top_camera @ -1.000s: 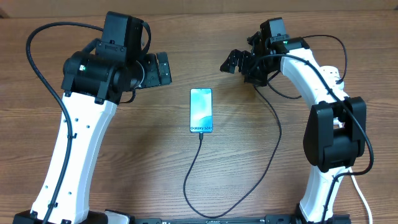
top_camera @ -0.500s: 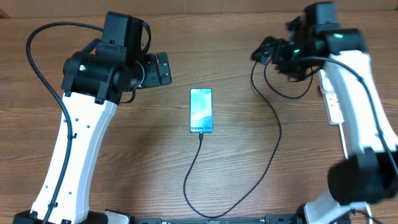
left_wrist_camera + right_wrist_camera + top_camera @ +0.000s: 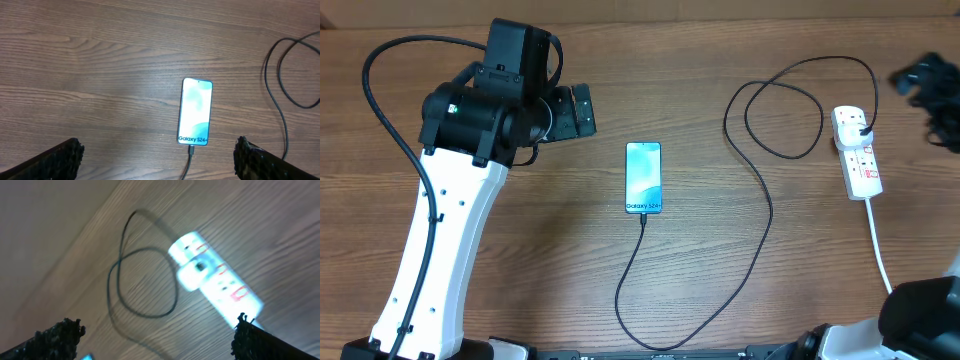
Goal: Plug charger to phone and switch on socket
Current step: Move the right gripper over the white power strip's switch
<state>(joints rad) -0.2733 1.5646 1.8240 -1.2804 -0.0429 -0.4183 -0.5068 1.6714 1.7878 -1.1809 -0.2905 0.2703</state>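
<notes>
The phone (image 3: 643, 177) lies screen up at mid-table, its teal display lit (image 3: 195, 111). The charger (image 3: 765, 215), a thin black cable, has its small tip in the phone's bottom edge (image 3: 191, 149). From there it runs toward the front edge, curls into a loop (image 3: 145, 280) and ends in a white plug seated in the socket (image 3: 857, 152). The socket is a white strip with red marks (image 3: 215, 280). My left gripper (image 3: 584, 112) hovers left of the phone, open and empty (image 3: 157, 162). Blurred at the right edge, my right gripper (image 3: 932, 90) is open and empty (image 3: 159, 340) above the socket.
The socket's thick white cord (image 3: 880, 250) runs to the front right. The left arm's black cable (image 3: 380, 110) arcs over the left side of the wooden table (image 3: 520, 260).
My right arm has swung from just right of the phone out to the far right edge, uncovering the socket and the cable loop. The left arm and phone have not moved.
</notes>
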